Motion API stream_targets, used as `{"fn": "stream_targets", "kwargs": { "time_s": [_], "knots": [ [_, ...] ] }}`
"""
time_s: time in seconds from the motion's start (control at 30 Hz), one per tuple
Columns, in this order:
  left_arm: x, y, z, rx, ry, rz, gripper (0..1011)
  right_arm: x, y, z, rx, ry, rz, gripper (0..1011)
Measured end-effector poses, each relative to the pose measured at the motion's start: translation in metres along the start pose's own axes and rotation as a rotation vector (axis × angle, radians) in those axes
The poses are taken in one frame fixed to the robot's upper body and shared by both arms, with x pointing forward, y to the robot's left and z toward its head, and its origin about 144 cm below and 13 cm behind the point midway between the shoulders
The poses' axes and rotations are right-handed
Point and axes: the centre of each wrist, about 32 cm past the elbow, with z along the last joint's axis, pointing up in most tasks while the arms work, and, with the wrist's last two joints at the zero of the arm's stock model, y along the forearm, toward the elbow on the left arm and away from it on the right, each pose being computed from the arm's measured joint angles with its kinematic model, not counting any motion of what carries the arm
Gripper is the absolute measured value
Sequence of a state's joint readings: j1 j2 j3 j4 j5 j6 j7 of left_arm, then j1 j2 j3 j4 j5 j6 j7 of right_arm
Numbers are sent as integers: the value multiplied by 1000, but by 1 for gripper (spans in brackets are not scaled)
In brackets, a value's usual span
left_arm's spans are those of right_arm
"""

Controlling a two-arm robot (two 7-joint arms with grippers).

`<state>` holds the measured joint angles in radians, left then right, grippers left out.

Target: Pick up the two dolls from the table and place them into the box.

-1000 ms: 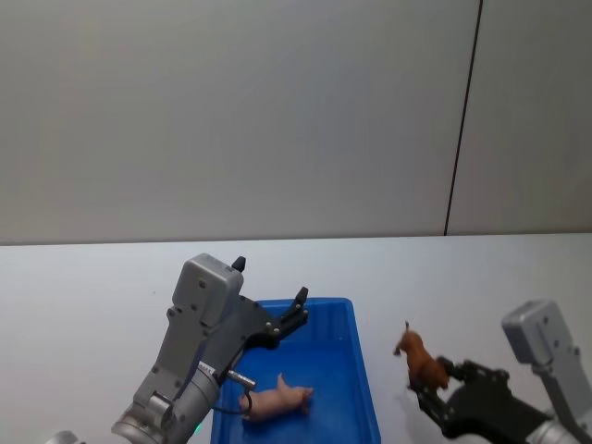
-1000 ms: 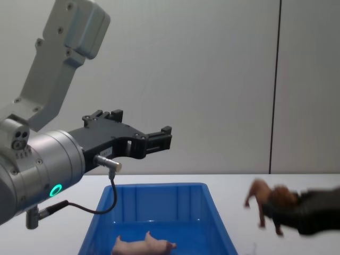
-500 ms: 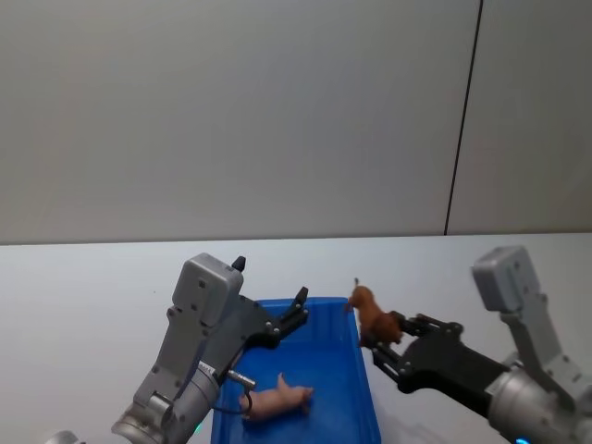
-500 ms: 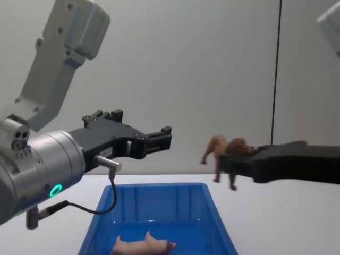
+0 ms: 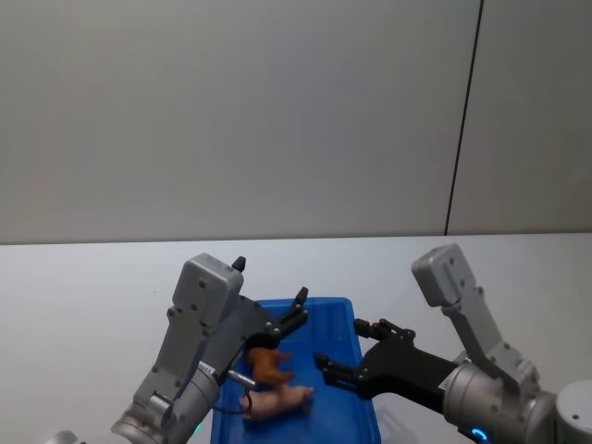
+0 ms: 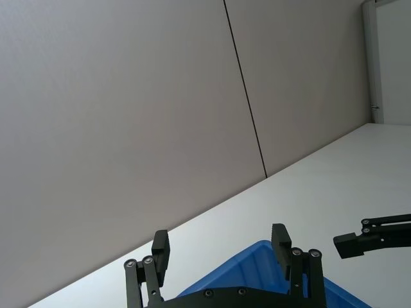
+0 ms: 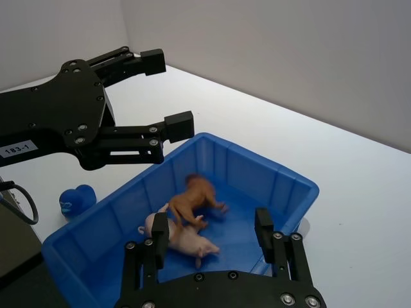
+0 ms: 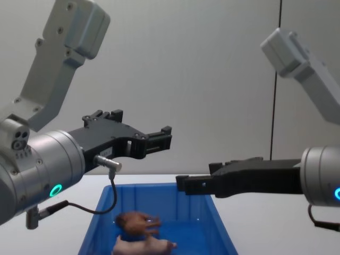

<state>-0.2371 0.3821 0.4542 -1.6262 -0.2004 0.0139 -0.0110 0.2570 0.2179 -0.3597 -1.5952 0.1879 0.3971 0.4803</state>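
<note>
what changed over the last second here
The right gripper carried the reddish-brown four-legged toy animal leftward from beside the bright blue plastic bin to above it, then opened and let go; the toy is now inside the bin, by the pale pink pig toy. The left gripper stayed open above the bin, and the pig did not move.

Brown doll [image 7: 196,196]: blurred, below the right pincer [image 7: 210,231].
Pink doll [image 7: 186,242]: middle partly covered by brown doll.
</note>
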Motion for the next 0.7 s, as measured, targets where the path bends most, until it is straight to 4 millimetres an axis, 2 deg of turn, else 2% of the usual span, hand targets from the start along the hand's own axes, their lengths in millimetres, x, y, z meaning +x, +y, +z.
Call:
{"fn": "stream_targets", "kwargs": {
  "time_s": [0.27,0.47,0.7],
  "knots": [
    [0,0,0,0,0,0,1001,7,-1,-3,-10,-6,2,1000],
    [0,0,0,0,0,0,1001,14,-13,-7,-3,-11,-16,1001],
    [0,0,0,0,0,0,1001,25,-37,-17,8,-10,-55,1001]
  ]
}}
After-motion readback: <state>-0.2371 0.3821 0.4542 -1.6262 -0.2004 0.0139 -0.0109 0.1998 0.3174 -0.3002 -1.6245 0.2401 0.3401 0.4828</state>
